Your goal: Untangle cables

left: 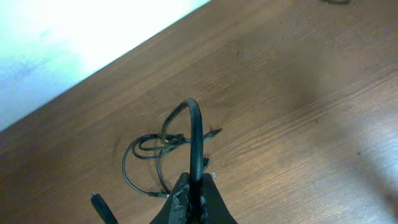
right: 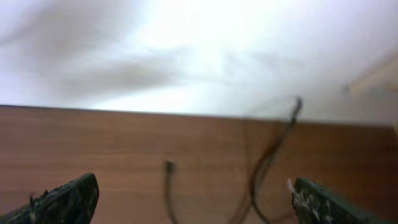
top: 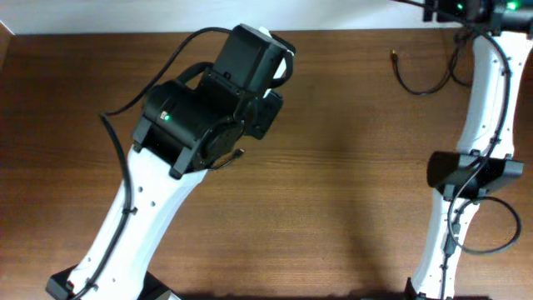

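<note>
While the left arm (top: 158, 179) leans over the upper middle of the table (top: 333, 192), its bulky black wrist hides the fingers from above, so the wrist cam is the one to look at. Down there the left gripper (left: 191, 186) is pressed together, pinching one thin black cord (left: 195, 130) that arches up out of the fingers and curves back down into the tangle of cables (left: 149, 152). That tangle is a small loose coil lying flat on the wood just left of the gripper, with a plug end (left: 98, 202) poking out near the bottom left corner.

Over to the right, a separate cable (top: 416, 82) lies on the table near the far edge, well apart from the tangle, its little metallic plug (top: 391, 57) pointing to the far edge. The right arm (top: 483, 108) runs up the right side next to it.

On the right wrist cam the right gripper (right: 193, 182) is spread wide, both fingers (right: 65, 200) out at the frame edges and closed on nothing. The separate cable (right: 268, 158) shows between them, pretty blurry.
</note>
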